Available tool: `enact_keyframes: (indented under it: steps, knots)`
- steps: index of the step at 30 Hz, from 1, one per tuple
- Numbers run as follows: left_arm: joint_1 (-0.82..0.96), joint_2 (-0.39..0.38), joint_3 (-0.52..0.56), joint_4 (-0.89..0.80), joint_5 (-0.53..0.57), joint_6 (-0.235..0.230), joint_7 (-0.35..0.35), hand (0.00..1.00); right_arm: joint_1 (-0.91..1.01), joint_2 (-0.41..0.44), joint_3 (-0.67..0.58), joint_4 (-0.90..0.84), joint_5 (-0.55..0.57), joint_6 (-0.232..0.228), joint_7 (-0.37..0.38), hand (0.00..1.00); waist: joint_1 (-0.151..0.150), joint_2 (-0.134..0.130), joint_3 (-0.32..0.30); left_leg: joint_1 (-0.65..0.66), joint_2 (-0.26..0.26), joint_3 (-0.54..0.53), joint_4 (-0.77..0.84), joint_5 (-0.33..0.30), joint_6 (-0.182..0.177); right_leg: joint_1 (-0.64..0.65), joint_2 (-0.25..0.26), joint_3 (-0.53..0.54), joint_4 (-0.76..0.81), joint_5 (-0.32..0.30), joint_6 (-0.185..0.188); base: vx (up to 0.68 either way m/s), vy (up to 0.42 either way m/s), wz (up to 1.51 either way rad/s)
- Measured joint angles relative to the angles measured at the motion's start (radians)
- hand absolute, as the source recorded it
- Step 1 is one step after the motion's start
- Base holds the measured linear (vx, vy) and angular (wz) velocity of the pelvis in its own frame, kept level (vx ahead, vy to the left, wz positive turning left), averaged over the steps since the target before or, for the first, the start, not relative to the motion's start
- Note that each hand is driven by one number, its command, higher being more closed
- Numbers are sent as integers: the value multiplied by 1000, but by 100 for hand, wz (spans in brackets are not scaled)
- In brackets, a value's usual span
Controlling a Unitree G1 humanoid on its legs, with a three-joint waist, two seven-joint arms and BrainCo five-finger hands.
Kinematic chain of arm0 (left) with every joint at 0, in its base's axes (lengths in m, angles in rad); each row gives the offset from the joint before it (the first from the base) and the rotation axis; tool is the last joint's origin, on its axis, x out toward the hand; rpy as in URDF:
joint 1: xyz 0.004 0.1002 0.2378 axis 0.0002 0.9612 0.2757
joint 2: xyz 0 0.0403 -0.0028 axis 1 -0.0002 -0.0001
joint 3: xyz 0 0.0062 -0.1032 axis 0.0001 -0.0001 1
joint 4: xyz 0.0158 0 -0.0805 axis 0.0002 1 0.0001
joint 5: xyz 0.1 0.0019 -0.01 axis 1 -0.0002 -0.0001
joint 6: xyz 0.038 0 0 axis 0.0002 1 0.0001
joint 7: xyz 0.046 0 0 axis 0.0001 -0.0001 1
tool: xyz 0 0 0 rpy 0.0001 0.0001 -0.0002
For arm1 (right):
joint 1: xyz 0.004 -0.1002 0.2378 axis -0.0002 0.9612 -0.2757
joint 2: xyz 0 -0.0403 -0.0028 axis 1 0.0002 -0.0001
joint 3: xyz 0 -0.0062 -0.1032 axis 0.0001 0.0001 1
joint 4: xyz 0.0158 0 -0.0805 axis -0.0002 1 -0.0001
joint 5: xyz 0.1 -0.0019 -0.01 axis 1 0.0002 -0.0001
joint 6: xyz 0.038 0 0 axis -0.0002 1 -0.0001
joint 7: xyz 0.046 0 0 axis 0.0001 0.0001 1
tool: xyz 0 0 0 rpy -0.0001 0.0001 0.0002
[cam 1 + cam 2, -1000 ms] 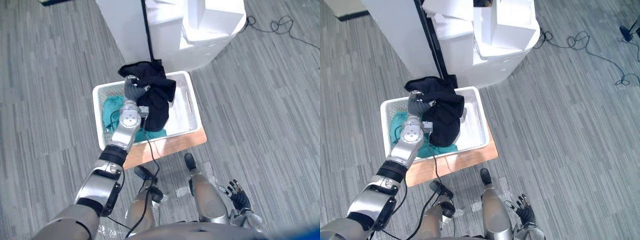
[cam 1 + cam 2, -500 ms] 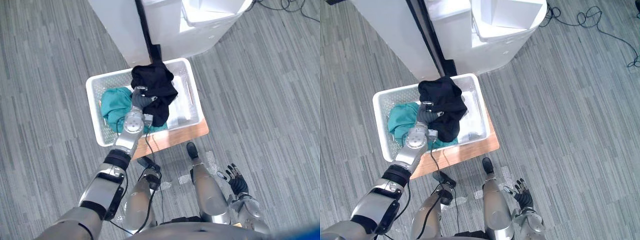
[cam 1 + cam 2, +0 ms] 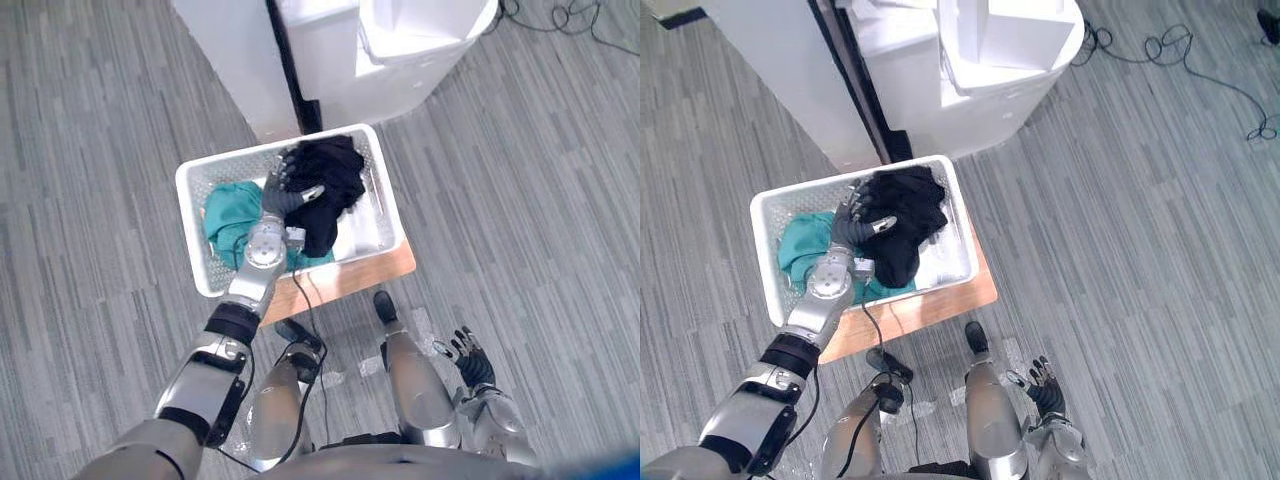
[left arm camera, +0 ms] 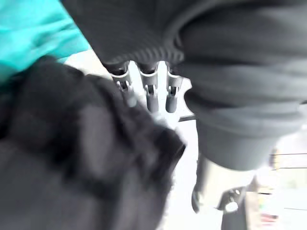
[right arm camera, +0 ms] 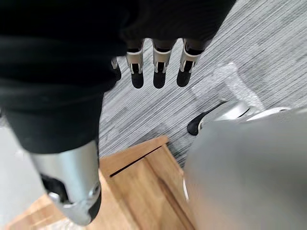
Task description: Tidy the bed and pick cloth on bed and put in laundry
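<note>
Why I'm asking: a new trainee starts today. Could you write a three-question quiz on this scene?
1. True or false: the black cloth lies inside the white basket.
2. What lies beside the black cloth in the basket? A) a teal cloth B) a red towel C) a shoe
3. Fill in: the fingers of the left hand, above the black cloth, are ____ (spread open / curled shut).

Key: 1 true; 2 A; 3 spread open.
</note>
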Motion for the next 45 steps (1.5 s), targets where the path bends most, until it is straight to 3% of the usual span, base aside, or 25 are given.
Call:
enact_keyframes:
  steps: [7,13,18,22,27,33,39,42,45]
  knots:
    - [91,25,-19,-197,-24,-10,-71,0,38,3,-24,7,-2,19,-1,0,21,-3,-21,68,-29,-17,-54,6,-1,87,-20,-43,-37,-5,3,51,15,16]
    - [303,29,16,-350,-50,-2,-120,0,121,17,-62,92,-31,41,-4,0,22,15,-162,185,-70,-57,-159,46,-19,213,-28,-96,-78,-6,5,117,24,24]
    - [460,22,115,-430,-61,36,-117,0,137,15,-99,147,-57,41,-12,0,30,42,-250,255,-95,-91,-223,60,-29,290,-32,-133,-102,-8,8,45,-22,21]
    - [567,20,184,-425,-178,86,-75,0,145,8,-98,175,-91,55,-20,0,52,41,-279,277,-117,-126,-238,72,-29,329,-45,-186,-101,-52,0,-20,-73,29]
    - [689,-42,314,-268,-333,91,-2,0,166,-3,-84,180,-98,64,-19,0,77,55,-309,301,-126,-175,-243,83,-33,371,-54,-238,-88,-102,-7,-39,-50,30]
    - [769,-57,485,-37,-416,59,45,0,171,-9,-73,238,-133,62,-15,0,122,37,-364,307,-121,-227,-243,88,-38,410,-55,-297,-87,-125,-14,-14,-26,28]
    - [825,-96,572,170,-446,95,37,0,133,-8,-73,304,-138,61,6,0,135,21,-377,308,-133,-249,-244,81,-35,436,-67,-323,-102,-124,-10,34,13,13]
    - [834,-135,604,279,-449,131,-14,0,110,-2,-76,321,-139,62,27,0,161,13,-378,322,-139,-252,-244,73,-37,453,-69,-324,-108,-125,-8,38,7,1]
    - [852,-193,618,371,-364,150,-63,0,81,-1,-78,339,-142,62,33,0,164,13,-378,323,-144,-253,-244,69,-36,454,-75,-327,-108,-127,-5,11,5,1]
